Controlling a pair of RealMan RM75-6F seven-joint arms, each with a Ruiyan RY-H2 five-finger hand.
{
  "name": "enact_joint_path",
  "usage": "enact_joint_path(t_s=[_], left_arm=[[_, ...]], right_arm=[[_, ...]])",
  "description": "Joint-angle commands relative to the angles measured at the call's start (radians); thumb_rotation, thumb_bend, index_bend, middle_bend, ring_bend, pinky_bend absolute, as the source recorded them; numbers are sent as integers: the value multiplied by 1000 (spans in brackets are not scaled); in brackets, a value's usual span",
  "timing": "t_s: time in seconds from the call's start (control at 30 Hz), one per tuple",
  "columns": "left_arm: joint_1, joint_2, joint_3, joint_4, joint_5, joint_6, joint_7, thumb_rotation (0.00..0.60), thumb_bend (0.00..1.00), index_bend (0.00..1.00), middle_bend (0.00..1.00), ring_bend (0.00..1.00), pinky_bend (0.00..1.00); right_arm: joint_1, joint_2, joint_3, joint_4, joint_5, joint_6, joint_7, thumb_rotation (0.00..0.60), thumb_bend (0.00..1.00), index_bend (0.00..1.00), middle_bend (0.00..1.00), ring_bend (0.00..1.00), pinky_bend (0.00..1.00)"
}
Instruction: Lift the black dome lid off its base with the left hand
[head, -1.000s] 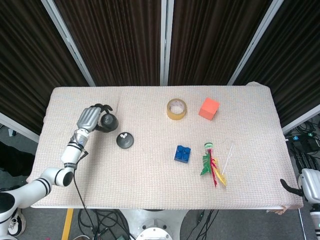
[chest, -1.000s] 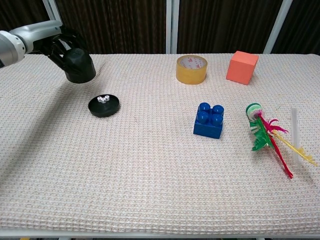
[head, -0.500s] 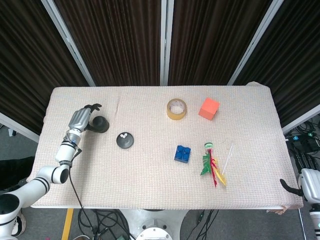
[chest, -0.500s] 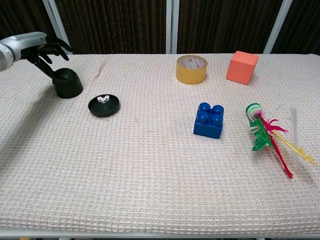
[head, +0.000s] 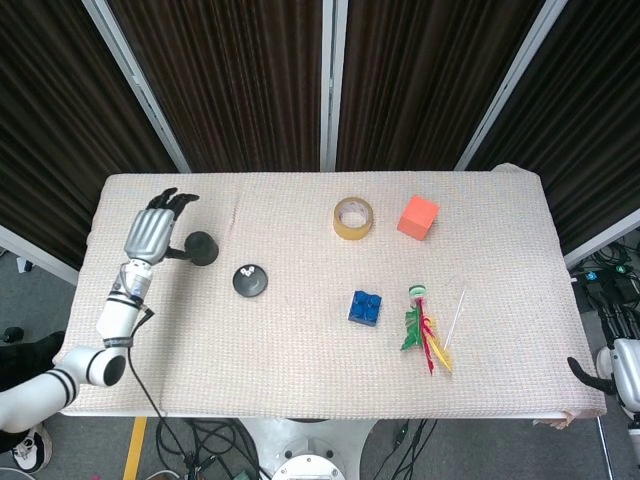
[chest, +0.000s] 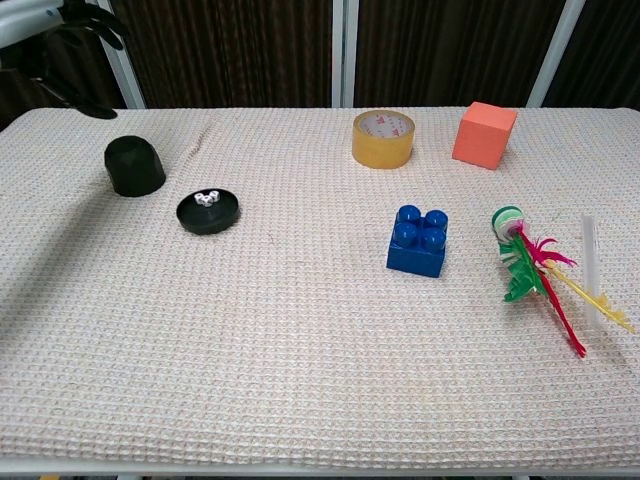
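Note:
The black dome lid (head: 201, 247) (chest: 134, 166) stands on the cloth by itself, to the left of its round black base (head: 250, 280) (chest: 208, 211). The base holds small white dice. My left hand (head: 150, 229) (chest: 72, 50) hovers above and left of the lid, fingers spread, holding nothing and not touching it. My right hand (head: 592, 374) shows as a white-grey shape at the lower right edge of the head view, off the table; a dark finger reaches over the table corner.
A yellow tape roll (head: 353, 218) and an orange cube (head: 418, 216) sit at the back. A blue brick (head: 365, 307) lies mid-table, with a green-capped feather toy (head: 423, 330) and a white stick (head: 456, 311) to its right.
The left hand set the dome lid down on the cloth left of the base, let go, then rose up and to the left.

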Motion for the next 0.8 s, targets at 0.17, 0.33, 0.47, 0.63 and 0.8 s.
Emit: enact_joint_path(t_s=[0.17, 0.33, 0.47, 0.63, 0.8], left_arm=[[209, 129, 99, -251, 53, 287, 230, 600, 2, 185, 181, 58, 136], [308, 156, 169, -316, 87, 390, 303, 600, 0, 185, 181, 58, 135], [380, 179, 211, -357, 113, 463, 329, 600, 0, 185, 181, 58, 134], [462, 210, 256, -414, 138, 535, 363, 600, 0, 185, 181, 58, 134], [502, 233, 265, -431, 134, 548, 363, 600, 1, 184, 181, 58, 136]], right_arm=[[-6, 4, -3, -5, -21, 22, -1, 600, 189, 0, 17, 0, 0], [-16, 12, -4, -21, -36, 51, -13, 600, 188, 0, 15, 0, 0], [-19, 11, -8, -26, -50, 62, -25, 600, 187, 0, 9, 0, 0], [-17, 6, -11, -28, -58, 61, -30, 600, 187, 0, 5, 0, 0], [-19, 4, -15, -26, -66, 67, -34, 600, 188, 0, 4, 0, 0]])
